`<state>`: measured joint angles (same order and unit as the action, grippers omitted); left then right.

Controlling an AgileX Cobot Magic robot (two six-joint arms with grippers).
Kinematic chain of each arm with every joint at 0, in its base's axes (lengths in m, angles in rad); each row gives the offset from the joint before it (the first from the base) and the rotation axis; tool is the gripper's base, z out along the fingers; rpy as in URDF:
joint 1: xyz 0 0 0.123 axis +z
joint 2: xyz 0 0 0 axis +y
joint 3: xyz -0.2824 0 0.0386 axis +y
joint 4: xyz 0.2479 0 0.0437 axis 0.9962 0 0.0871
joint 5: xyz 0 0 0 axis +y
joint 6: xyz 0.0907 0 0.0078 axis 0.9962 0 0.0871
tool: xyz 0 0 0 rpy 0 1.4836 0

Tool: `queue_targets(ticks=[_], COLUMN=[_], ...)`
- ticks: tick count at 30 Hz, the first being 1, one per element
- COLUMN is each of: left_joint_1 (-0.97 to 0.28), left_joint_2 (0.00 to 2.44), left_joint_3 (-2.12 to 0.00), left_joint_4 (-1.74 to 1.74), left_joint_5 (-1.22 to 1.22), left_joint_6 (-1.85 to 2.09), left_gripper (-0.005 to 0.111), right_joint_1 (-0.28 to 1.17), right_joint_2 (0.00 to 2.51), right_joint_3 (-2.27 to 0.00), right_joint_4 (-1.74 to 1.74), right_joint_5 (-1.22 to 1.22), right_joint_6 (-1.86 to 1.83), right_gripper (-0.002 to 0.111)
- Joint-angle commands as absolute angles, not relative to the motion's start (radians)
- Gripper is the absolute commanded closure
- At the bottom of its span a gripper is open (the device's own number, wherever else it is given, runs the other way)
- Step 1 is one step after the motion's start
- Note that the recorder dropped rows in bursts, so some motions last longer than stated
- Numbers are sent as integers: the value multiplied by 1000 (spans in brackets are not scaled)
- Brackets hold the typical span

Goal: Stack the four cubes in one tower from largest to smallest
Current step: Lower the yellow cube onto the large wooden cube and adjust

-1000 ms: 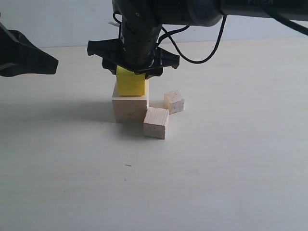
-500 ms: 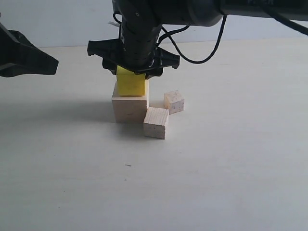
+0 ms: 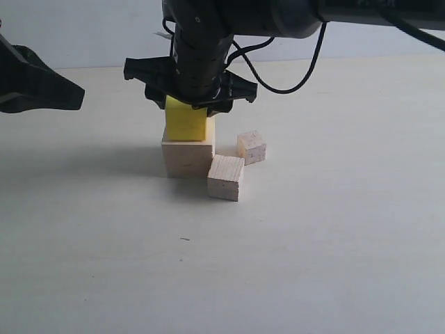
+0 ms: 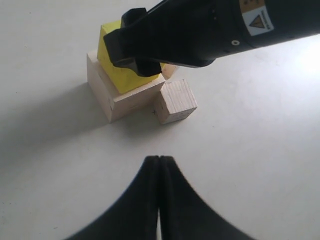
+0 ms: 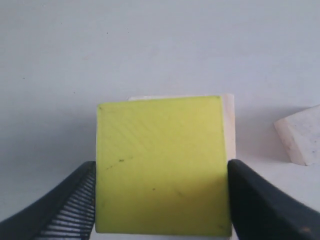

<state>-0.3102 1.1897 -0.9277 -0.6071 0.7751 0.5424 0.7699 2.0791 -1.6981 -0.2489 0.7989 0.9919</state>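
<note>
The large pale wooden cube (image 3: pixel 188 158) stands on the table, and the yellow cube (image 3: pixel 186 124) rests on top of it. My right gripper (image 3: pixel 189 104) comes down from above and is shut on the yellow cube (image 5: pixel 160 165), one finger pressed against each side. The medium wooden cube (image 3: pixel 226 178) lies at the large cube's front right corner. The smallest cube (image 3: pixel 251 147) sits just behind it. My left gripper (image 4: pixel 159 158) is shut and empty, hovering off to the left, away from the cubes.
The pale table (image 3: pixel 313 243) stretches wide on all sides of the cubes. The right arm's black body and cables (image 3: pixel 278 76) hang over the stack. The left arm (image 3: pixel 42 87) juts in at the left edge.
The right gripper and the yellow cube have shifted slightly to the left on top of the large cube. The other cubes and the left arm have not moved.
</note>
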Motion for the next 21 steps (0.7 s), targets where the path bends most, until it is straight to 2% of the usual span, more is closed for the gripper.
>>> queue_targets(ticks=[1, 21], left_joint_1=[-311, -311], left_joint_2=[1183, 1183], left_joint_3=[-922, -922], left_joint_4=[-618, -623], left_joint_5=[778, 778], left_joint_6=[541, 541], left_gripper=[107, 107], right_joint_1=[773, 773], right_joint_2=[2073, 2073], right_joint_3=[-1706, -1706], right_joint_4=[-270, -269], right_joint_5=[783, 785], right_joint_6=[995, 995], right_gripper=[61, 61])
